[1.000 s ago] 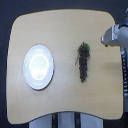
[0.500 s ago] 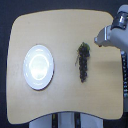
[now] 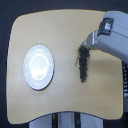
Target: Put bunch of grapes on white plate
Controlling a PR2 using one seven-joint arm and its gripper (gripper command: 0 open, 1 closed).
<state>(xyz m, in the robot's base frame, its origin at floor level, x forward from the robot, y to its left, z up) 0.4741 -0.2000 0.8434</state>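
Observation:
The bunch of grapes (image 3: 82,65) lies on the wooden table (image 3: 60,35) as a long dark cluster, running lengthwise away from the table's front edge, right of centre in the exterior view. My gripper (image 3: 83,49) reaches in from the exterior view's upper right, and its tip is at the far end of the bunch. At this size I cannot make out whether the fingers are open or closed on the bunch. The white plate (image 3: 38,66) rests on the exterior view's left part of the table, about a plate's width from the grapes, with nothing on it.
My grey arm (image 3: 112,40) covers the table's upper right corner in the exterior view. The table has rounded corners, and dark floor surrounds it. A white stand (image 3: 67,120) shows below the front edge.
The arm has swung towards the exterior view's left and downward, bringing the gripper from the table's right edge to the far end of the bunch. Grapes and plate have not moved.

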